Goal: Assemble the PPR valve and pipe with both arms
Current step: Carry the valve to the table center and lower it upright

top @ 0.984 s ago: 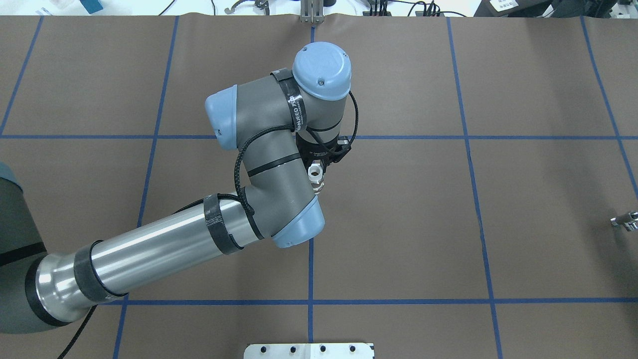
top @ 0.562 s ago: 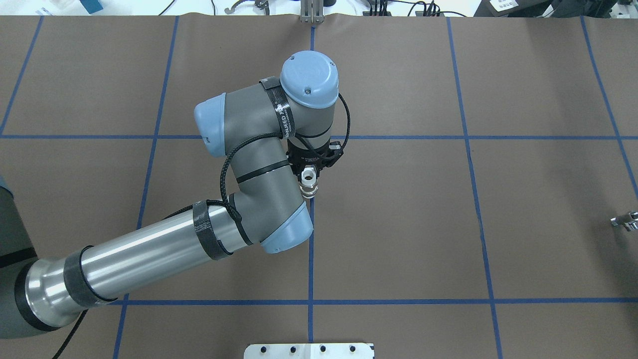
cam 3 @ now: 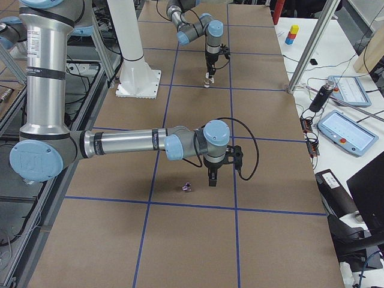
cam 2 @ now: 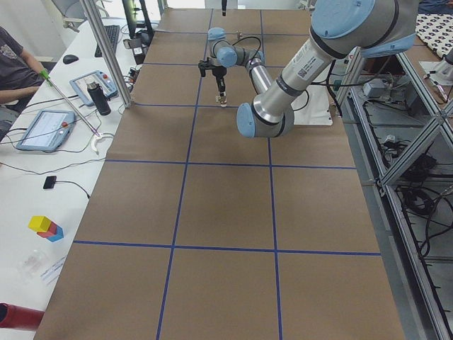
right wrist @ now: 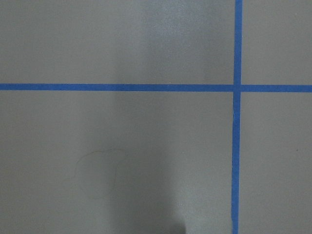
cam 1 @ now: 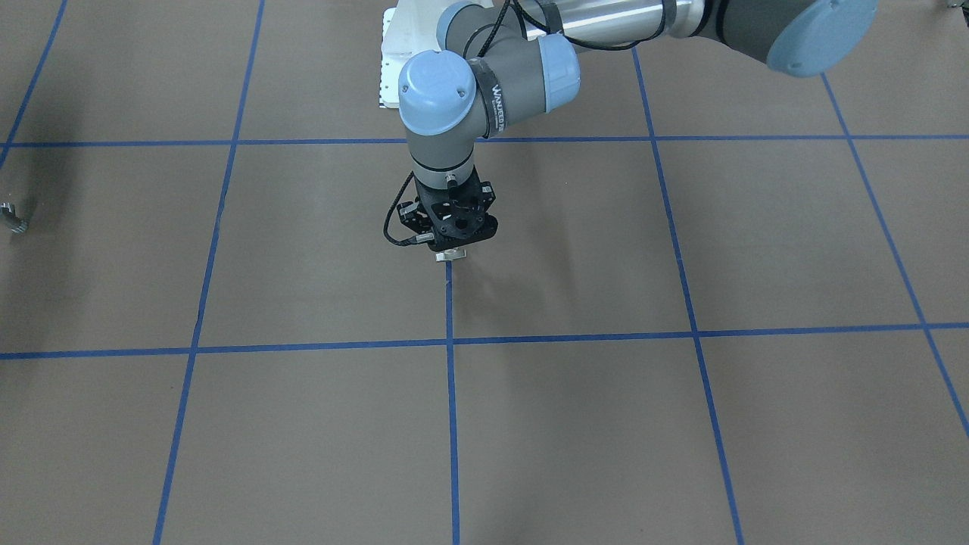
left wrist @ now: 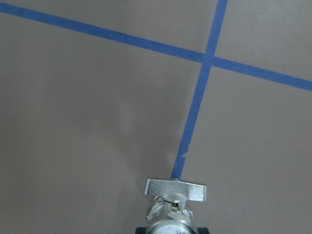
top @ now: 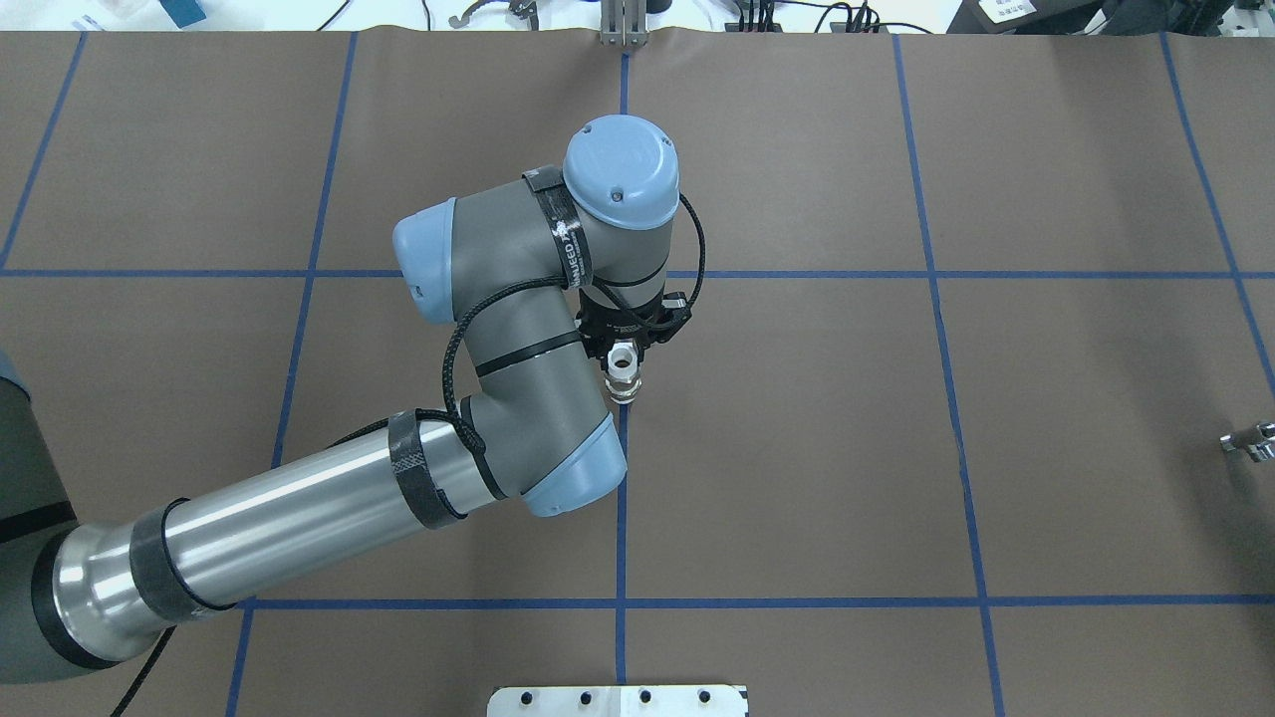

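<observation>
Blue tape lines [right wrist: 237, 87] cross on the brown table [right wrist: 122, 44].

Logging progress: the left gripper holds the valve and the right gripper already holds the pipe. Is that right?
No. The left gripper does hold the PPR valve, but the pipe lies loose on the table, as the overhead view shows.

White-and-silver PPR valve [top: 623, 370], brown blue-gridded table [top: 797, 448].
</observation>
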Controlling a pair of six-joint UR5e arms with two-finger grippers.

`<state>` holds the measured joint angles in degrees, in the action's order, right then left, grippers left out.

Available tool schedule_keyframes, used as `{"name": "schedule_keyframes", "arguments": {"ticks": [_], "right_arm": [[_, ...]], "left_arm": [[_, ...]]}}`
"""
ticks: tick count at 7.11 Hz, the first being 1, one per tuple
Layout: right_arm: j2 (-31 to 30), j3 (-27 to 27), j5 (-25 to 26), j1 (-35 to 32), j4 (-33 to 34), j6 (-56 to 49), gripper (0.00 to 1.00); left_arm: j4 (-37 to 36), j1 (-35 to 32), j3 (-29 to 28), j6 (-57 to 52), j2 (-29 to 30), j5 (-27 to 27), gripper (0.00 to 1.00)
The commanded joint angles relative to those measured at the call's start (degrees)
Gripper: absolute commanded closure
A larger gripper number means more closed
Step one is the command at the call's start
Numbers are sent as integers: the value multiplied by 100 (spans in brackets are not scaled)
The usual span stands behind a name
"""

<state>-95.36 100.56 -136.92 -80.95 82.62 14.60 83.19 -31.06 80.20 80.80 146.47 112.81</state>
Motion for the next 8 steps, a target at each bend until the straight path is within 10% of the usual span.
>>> {"name": "schedule_keyframes", "arguments": {"ticks": [1, 2, 3, 8], "right_arm": [[0, -10, 8, 0, 0, -1, 0], [0, -10, 8, 0, 0, -1, 0], [0, -10, 8, 0, 0, -1, 0], [26, 43, 8, 280, -9, -1, 0]], "left_arm": [[74, 21, 4, 14, -13, 4, 100], [75, 30, -4, 14, -13, 4, 94], [75, 65, -13, 14, -22, -5, 50], [-83, -153, 1193, -12, -458, 30, 14]]}}
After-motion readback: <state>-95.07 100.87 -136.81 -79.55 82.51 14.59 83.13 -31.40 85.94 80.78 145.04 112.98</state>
